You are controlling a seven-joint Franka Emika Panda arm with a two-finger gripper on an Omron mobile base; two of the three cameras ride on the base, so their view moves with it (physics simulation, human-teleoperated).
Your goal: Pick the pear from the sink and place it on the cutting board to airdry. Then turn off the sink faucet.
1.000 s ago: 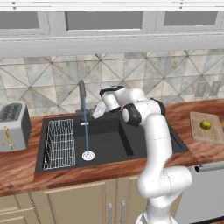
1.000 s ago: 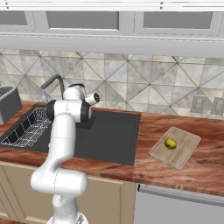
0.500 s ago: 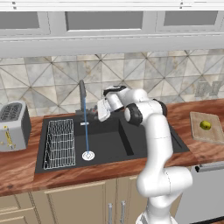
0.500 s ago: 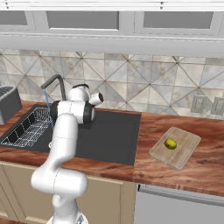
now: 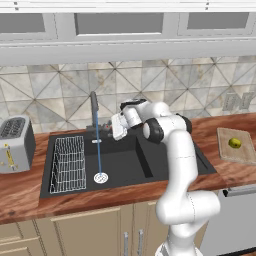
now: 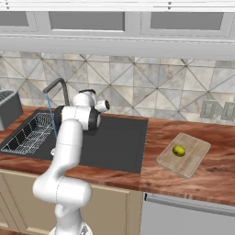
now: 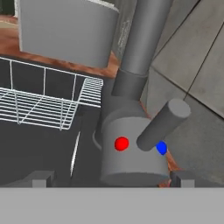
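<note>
Here the gripper sits right at the base of the sink faucet, its two fingertips spread to either side of the grey body, the lever handle slanting up just above them; a thin stream of water falls from the spout to the drain of the sink; a white wire rack lies in the left part; well apart to the right, the pear rests on the cutting board.
</note>
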